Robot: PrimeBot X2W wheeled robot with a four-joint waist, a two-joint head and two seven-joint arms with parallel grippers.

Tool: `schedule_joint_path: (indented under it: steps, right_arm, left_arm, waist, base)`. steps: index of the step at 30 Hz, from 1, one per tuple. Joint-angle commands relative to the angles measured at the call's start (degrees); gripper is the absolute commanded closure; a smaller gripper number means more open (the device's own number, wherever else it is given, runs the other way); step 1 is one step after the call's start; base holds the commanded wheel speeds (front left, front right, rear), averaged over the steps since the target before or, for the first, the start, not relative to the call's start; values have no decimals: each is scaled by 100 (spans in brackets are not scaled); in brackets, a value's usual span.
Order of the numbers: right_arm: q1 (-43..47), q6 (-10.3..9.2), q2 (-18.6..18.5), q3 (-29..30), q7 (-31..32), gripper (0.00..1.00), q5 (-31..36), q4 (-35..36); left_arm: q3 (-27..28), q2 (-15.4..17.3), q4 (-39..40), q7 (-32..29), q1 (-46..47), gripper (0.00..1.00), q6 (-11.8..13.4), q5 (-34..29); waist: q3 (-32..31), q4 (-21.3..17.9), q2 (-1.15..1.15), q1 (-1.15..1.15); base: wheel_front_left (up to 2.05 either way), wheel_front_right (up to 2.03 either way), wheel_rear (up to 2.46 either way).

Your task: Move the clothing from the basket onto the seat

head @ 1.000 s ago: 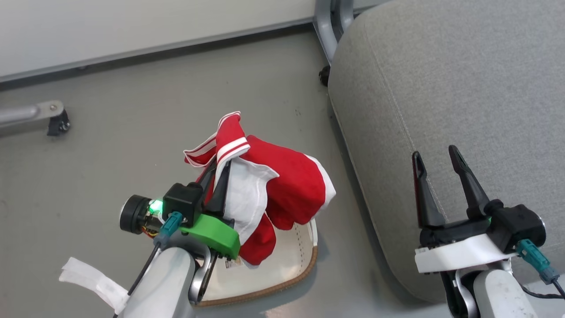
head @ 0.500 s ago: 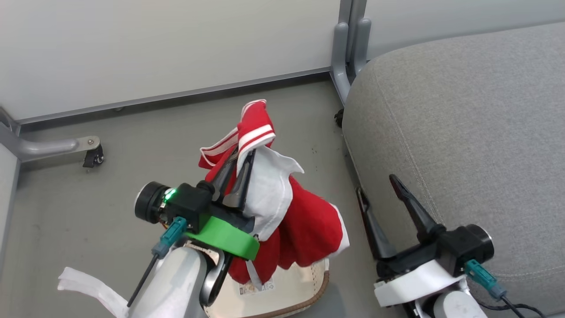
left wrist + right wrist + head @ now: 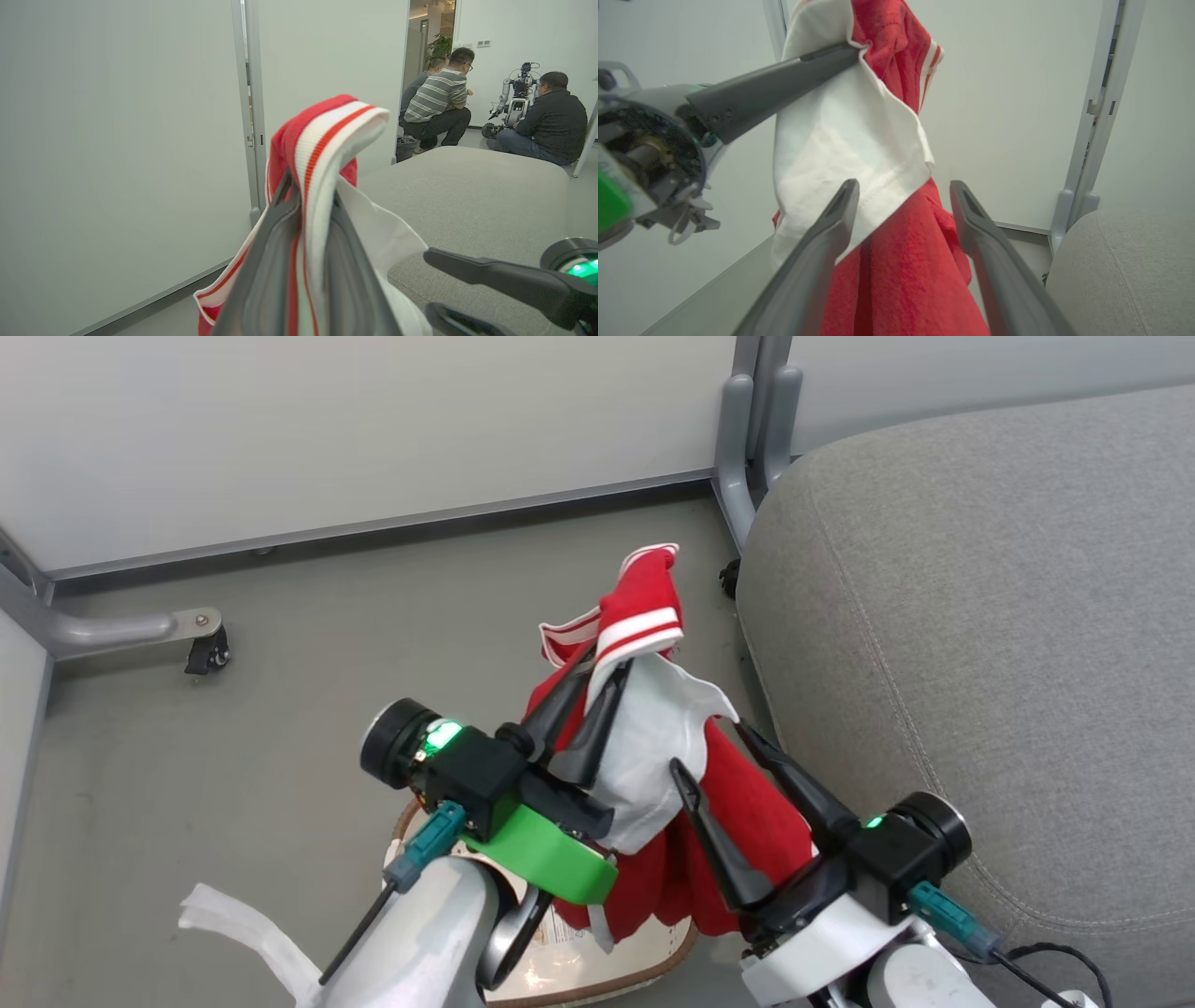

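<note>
A: Left gripper (image 3: 607, 663) clamped on the red jersey's (image 3: 761, 807) striped trim, which is dangling over the basket (image 3: 674, 954) beside the seat (image 3: 980, 616).
B: Right gripper (image 3: 709, 747) jaws apart, straddling it. I'd pinch low, then carry it across together.

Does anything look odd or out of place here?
Only a loose white strip sticking out beside the left forearm, like stray tape or cloth. The jersey hangs from the shut left claw, as expected.
</note>
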State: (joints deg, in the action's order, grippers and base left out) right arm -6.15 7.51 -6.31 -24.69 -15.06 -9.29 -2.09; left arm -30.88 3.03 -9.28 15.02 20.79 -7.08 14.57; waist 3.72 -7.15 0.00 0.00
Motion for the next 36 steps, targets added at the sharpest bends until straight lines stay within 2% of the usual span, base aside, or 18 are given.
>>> schedule_joint_path:
  steps: [1, 7, 14, 24, 36]
  right_arm:
    - [-128, -4, -79, -163, -18, 0, -43, -68]
    - [-467, -4, -141, -399, -18, 0, 101, -432]
    - [-619, -4, 42, -165, -18, 0, 549, -628]
    - [-393, -4, 216, 200, -18, 0, 908, -437]
    - [-587, -4, 249, 207, -18, 0, 830, -1007]
  left_arm:
    - [-89, -2, 82, 23, 123, 100, -28, 97]
    - [-587, -9, 227, 23, 252, 100, -39, 301]
    - [-935, -12, 160, 23, 404, 100, -30, 450]
    - [-1132, -13, -393, 18, 602, 100, 419, 535]
    - [-1673, -15, -272, 21, 759, 100, 300, 998]
  waist:
    - [-1, 12, 0, 0]
    - [-20, 48, 0, 0]
    - [-30, 79, 0, 0]
    - [-104, 70, 0, 0]
    - [-161, 98, 0, 0]
  base:
    - [0, 0, 0]
    - [0, 0, 0]
    - [0, 0, 0]
    - [0, 0, 0]
    - [0, 0, 0]
